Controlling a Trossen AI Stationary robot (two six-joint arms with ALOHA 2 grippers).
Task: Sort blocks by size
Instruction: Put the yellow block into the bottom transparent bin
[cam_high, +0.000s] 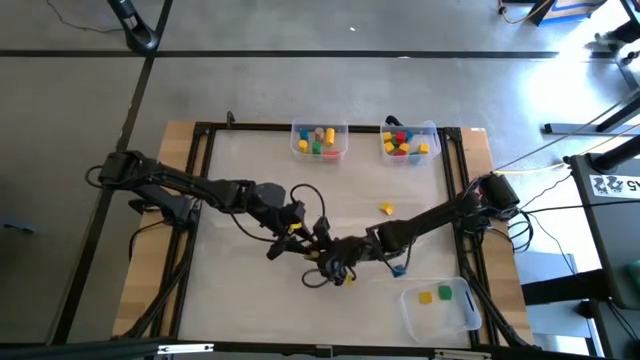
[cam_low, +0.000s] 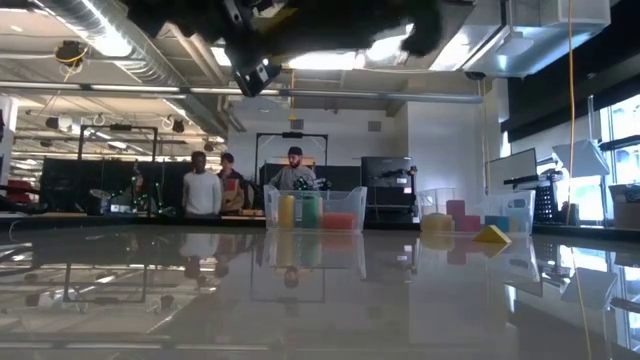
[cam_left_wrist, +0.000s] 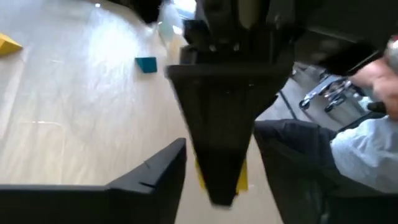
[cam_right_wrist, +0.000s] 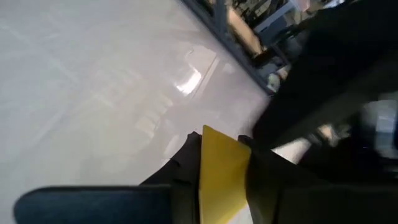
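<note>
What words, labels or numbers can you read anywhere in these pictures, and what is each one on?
"SY": black letters on a white label at the right edge of the high view, cut off by the picture's edge, so the rest cannot be read.
No other readable text: the blocks, the clear bins and both arms carry none, and the room behind the table shows nothing legible.

Both arms are dark, near-black, built of slim jointed segments with thin black cables looping loose alongside them. The left arm (cam_high: 190, 190) carries yellow accents near the wrist, and each arm ends in flat, tapering black fingers (cam_left_wrist: 217, 143).
</note>
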